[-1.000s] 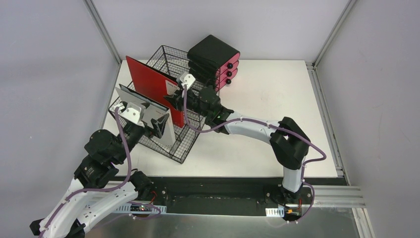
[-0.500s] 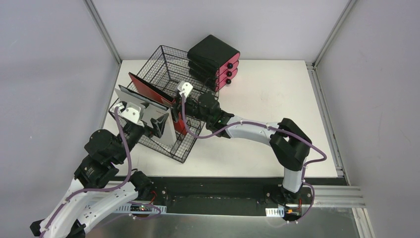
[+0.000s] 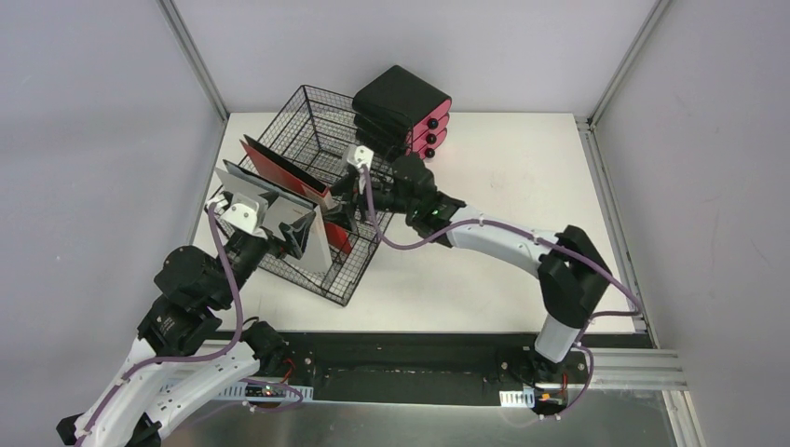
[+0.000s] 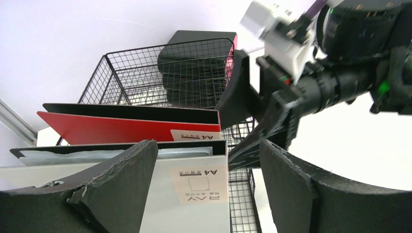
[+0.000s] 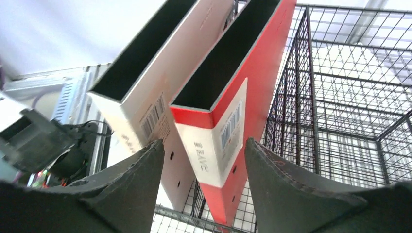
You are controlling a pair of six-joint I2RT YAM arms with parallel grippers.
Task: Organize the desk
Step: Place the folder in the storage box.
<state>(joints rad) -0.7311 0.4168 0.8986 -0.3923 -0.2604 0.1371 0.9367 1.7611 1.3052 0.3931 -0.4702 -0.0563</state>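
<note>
The white desk (image 3: pixel 503 186) carries a black wire rack (image 3: pixel 307 121) at its back left. A red file box (image 3: pixel 279 168) and a white file box (image 3: pixel 320 244) stand side by side in the rack. My right gripper (image 3: pixel 343 200) is open just right of the red file; in the right wrist view the red file's (image 5: pixel 262 87) lower corner sits between the spread jaws (image 5: pixel 204 189) without touching. My left gripper (image 3: pixel 300 235) is open around the white file's end (image 4: pixel 194 204), with a gap to its right finger (image 4: pixel 291 189).
A black drawer unit with pink-red fronts (image 3: pixel 401 98) stands behind the rack at the back of the desk. The rack's wire walls (image 5: pixel 350 121) are close on the right gripper's right. The metal frame edge (image 3: pixel 606 186) runs along the desk's right side.
The right gripper let go of the red file in the rack beside the white file and drew back to the right. The left gripper stayed put.
</note>
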